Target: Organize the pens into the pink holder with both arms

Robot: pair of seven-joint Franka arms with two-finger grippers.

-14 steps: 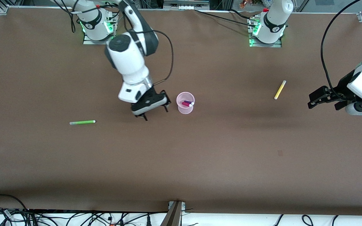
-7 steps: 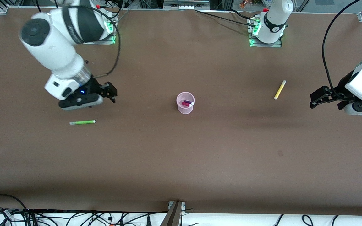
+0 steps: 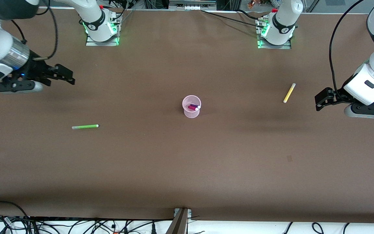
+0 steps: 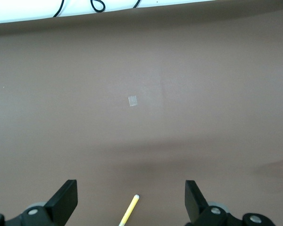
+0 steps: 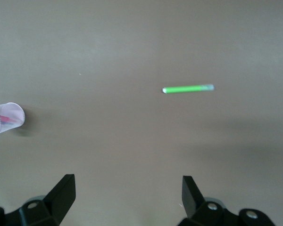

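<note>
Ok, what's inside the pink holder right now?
The pink holder has two pens in it, the magenta-pink pen and the dark purple pen, leaning together. Their lower ends show only dimly through the translucent wall.

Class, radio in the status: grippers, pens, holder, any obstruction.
Left gripper and right gripper open, empty. Two pens in pink holder; green pen and yellow pen on table. No obstruction.

A plain brown surface point(image 3: 187, 162) carries a translucent pale-pink holder point(image 3: 191, 106) with a magenta-pink pen point(image 3: 192, 108) and a dark purple pen point(image 3: 194, 105) inside, both with white tips. A bright green pen point(image 3: 85, 126) has a pale end. A yellow pen point(image 3: 289, 93) has a whitish tip. The two arms are white with black bands; the left gripper point(image 3: 323, 98) and right gripper point(image 3: 64, 75) are black.
</note>
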